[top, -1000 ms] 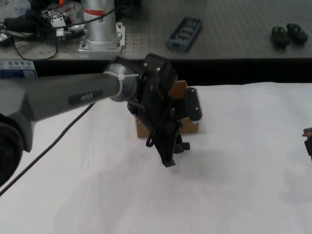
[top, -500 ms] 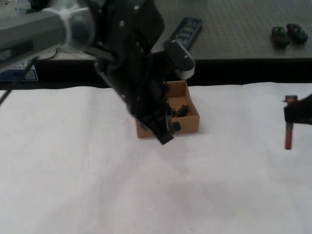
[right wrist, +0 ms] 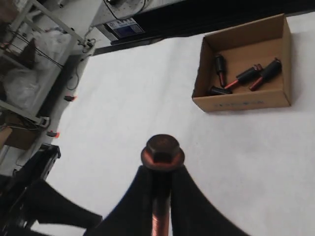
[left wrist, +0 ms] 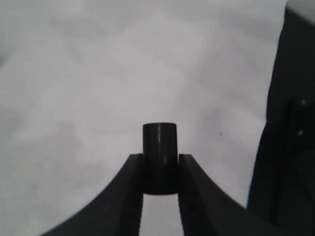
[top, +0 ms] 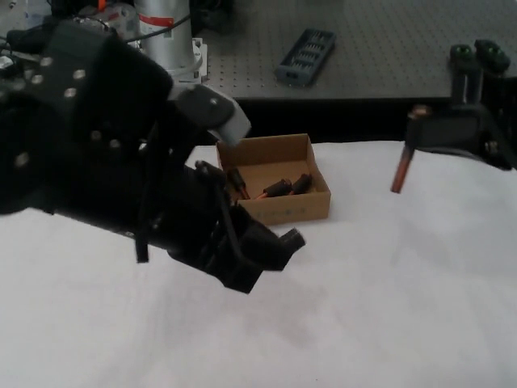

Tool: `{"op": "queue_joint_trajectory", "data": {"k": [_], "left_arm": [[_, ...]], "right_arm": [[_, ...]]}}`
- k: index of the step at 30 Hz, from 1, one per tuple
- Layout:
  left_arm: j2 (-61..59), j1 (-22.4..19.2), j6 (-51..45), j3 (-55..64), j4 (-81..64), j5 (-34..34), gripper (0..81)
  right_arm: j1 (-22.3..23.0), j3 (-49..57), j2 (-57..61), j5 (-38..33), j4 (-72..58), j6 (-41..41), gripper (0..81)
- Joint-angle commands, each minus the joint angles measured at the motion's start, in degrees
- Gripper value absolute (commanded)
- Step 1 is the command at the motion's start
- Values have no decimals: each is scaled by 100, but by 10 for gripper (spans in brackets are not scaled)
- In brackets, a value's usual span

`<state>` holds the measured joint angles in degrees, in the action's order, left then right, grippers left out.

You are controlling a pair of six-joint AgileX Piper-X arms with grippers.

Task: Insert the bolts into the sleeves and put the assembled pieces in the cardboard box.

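My left gripper [left wrist: 160,172] is shut on a short black sleeve [left wrist: 159,150], held above the white cloth. In the high view that arm is large in the foreground at left, the sleeve [top: 292,238] at its tip just in front of the cardboard box [top: 275,208]. My right gripper [right wrist: 160,184] is shut on a copper-coloured bolt [right wrist: 162,153], head towards the camera. In the high view the bolt [top: 401,166] hangs from that gripper at the right, raised above the cloth. The cardboard box [right wrist: 236,102] holds several assembled pieces [right wrist: 258,73].
A white cloth [top: 388,307] covers the bench. Behind it a black perforated table carries a blue rack [top: 305,53], a silver post base [top: 168,44] and two dark round parts [top: 481,55]. Cables lie at the back left.
The left arm has swung from over the box towards the camera and lower left. The right gripper with the bolt has come in from the right edge, rising and moving left.
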<state>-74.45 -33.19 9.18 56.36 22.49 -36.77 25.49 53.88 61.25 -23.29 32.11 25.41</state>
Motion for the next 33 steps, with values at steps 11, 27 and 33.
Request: {"op": "queue_joint_trajectory", "data": {"k": [11,27,33], "left_arm": [[354,23,-917,-385,-1179,-682,6],[354,23,-1307,-385,-1872,-393,6],[354,23,-1307,-385,-1783,-259,6]], "right_arm": [[483,13,425,-578,-1585,1288,27],[698,13,438,-567,-1617,1315,27],[659,13,438,-567,-1616,1315,27]]}}
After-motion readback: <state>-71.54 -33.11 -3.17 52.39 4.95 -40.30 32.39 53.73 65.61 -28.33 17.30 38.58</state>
